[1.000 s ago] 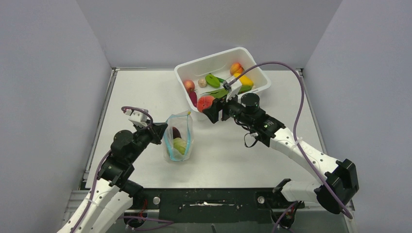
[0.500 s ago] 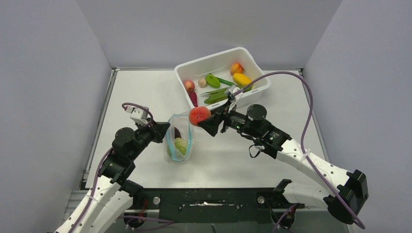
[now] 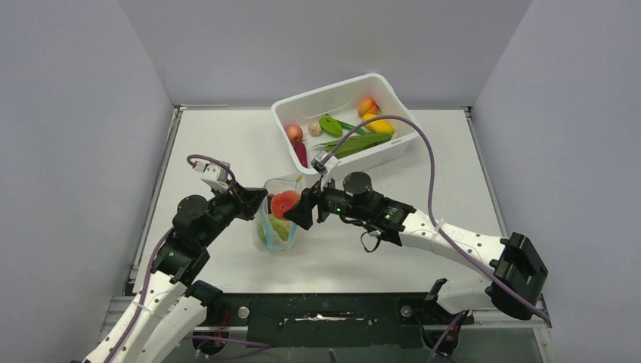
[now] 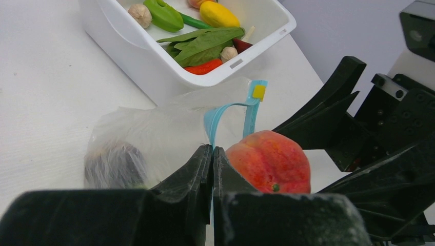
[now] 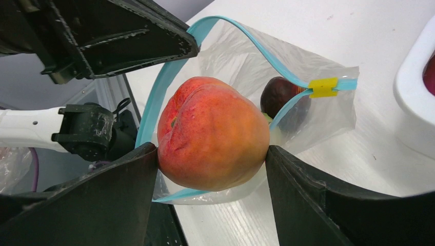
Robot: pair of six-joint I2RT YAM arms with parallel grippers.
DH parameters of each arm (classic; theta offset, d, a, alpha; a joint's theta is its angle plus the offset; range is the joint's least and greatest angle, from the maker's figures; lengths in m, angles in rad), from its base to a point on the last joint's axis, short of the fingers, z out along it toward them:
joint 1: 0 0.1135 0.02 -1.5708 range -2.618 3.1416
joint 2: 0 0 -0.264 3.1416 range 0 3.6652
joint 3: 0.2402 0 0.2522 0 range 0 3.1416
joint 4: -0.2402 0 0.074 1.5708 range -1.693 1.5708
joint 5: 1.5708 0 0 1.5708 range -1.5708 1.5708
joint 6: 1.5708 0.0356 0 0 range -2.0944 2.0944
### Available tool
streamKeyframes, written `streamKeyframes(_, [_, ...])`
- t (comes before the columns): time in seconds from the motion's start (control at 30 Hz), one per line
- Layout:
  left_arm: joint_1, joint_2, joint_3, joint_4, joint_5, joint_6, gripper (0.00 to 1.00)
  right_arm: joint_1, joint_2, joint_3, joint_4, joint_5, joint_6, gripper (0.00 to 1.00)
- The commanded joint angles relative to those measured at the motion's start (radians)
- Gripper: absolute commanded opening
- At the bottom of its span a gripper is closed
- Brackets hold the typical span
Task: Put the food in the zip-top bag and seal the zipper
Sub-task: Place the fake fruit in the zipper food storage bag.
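Observation:
The clear zip-top bag (image 3: 278,227) stands open mid-table, with a green ball and a dark fruit (image 5: 279,92) inside. My left gripper (image 3: 257,203) is shut on the bag's blue zipper rim (image 4: 220,115), holding the mouth open. My right gripper (image 3: 291,208) is shut on an orange-pink peach (image 3: 284,203) and holds it right over the bag's mouth. The peach also shows in the left wrist view (image 4: 269,161) and in the right wrist view (image 5: 213,133), between both fingers and above the blue rim (image 5: 164,87). A yellow slider tab (image 5: 323,86) sits on the zipper.
The white tub (image 3: 401,144) stands behind the bag at the back, holding more toy food: peaches (image 3: 368,106), a mushroom (image 3: 314,128), green pieces (image 3: 330,124), a yellow piece (image 3: 382,125) and a dark red piece (image 3: 301,153).

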Motion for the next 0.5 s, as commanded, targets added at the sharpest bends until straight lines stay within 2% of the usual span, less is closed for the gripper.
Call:
streamKeyframes(0.0, [0.006,-0.010,0.062,0.049,0.026,-0.017,0.00,0.010,0.024,0.068,0.053,0.068,0.015,0.54])
streamKeyframes(0.27, [0.006,-0.012,0.061,0.063,0.036,-0.025,0.00,0.015,0.107,0.126,0.004,0.144,0.044,0.60])
streamKeyframes(0.47, [0.006,-0.014,0.051,0.070,0.031,-0.021,0.00,0.015,0.131,0.158,-0.017,0.135,0.043,0.74])
